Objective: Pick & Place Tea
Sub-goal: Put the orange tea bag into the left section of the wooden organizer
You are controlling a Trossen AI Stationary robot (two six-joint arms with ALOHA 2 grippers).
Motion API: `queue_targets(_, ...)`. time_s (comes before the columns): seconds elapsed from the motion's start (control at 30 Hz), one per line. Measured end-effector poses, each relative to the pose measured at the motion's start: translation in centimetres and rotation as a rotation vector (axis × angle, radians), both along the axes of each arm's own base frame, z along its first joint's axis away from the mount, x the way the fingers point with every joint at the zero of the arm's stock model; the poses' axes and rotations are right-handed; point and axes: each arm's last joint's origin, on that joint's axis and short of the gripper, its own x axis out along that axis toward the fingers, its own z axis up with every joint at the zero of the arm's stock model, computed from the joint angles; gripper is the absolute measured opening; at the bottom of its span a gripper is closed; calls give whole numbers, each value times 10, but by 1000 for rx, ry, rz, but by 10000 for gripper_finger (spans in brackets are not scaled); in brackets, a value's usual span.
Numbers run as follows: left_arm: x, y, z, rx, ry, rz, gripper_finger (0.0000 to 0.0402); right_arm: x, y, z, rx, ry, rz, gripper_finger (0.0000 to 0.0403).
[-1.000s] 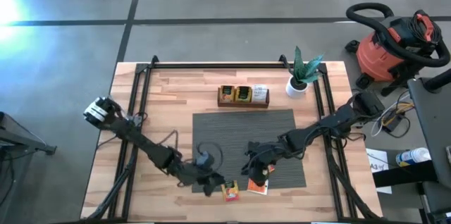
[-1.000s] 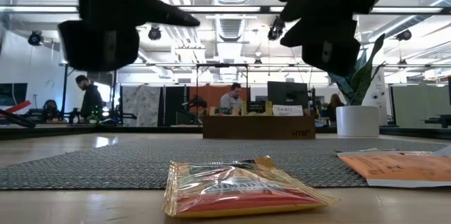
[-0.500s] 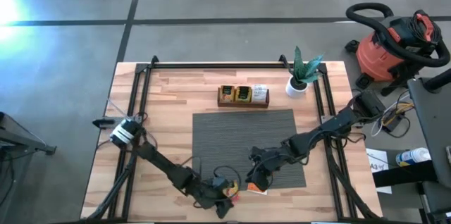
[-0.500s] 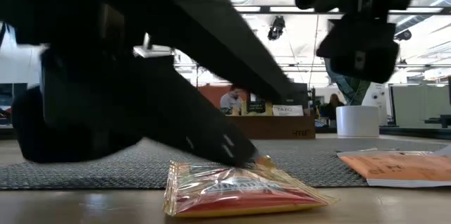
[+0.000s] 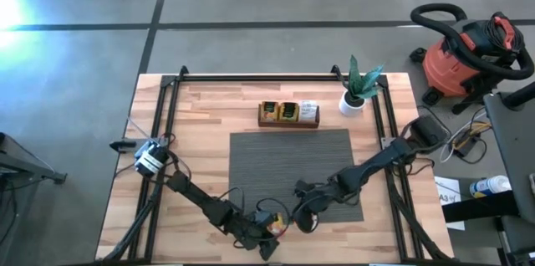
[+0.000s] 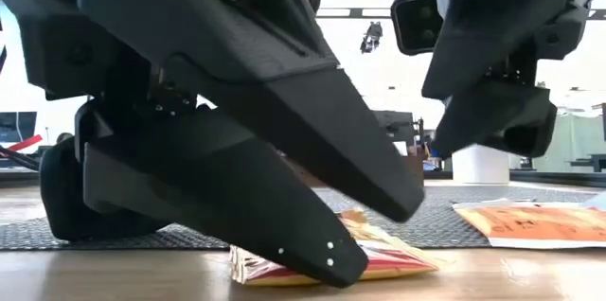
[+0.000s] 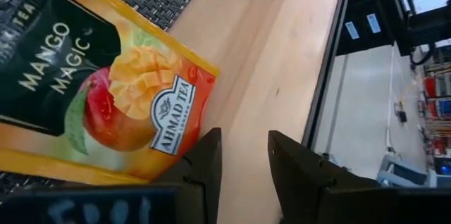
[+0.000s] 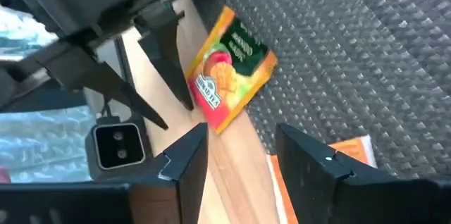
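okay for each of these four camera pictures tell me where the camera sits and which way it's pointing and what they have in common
High view: overhead, facing straight down on the table; both arms show.
Low view: at tabletop height, looking level across; left gripper looms over the mango tea sachet.
Left wrist view: on the left arm, looking past its open fingers at the sachet.
Right wrist view: on the right arm, past its open fingers.
Shared: all four show that sachet.

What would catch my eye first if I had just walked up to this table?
Probably the bright orange mango tea sachet at the table's front edge, half on the grey ribbed mat, with the left gripper down beside it, fingers apart. The right gripper hangs open just next to it, above a second orange sachet. At the back stand a wooden tray of tea and a potted plant.
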Motion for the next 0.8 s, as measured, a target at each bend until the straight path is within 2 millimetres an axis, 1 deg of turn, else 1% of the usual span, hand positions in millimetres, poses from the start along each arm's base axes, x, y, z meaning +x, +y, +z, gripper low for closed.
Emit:
queue_targets(0.07,0,1,0,5,2,3,110,3,2,-2,-4,10,2,162)
queue_targets(0.13,0,2,-1,6,8,4,110,10,4,-1,0,-9,1,162)
queue_targets(0.27,0,2,-1,6,10,6,110,22,5,-9,-41,-1,16,162)
queue_targets(0.4,1,3,-2,5,11,7,110,33,2,-11,-79,1,-2,162)
queue_targets(0.47,0,3,-2,6,12,8,110,33,-2,-17,-135,47,-5,162)
queue_targets(0.57,0,3,-2,5,13,8,110,39,-2,-21,-160,65,10,162)
queue_targets(0.67,0,3,-3,8,16,9,110,47,4,-21,-149,49,60,162)
queue_targets(0.73,0,3,-3,12,12,12,110,48,6,-27,-149,80,83,162)
queue_targets(0.8,0,3,-3,21,10,16,110,55,9,-27,-131,68,95,162)
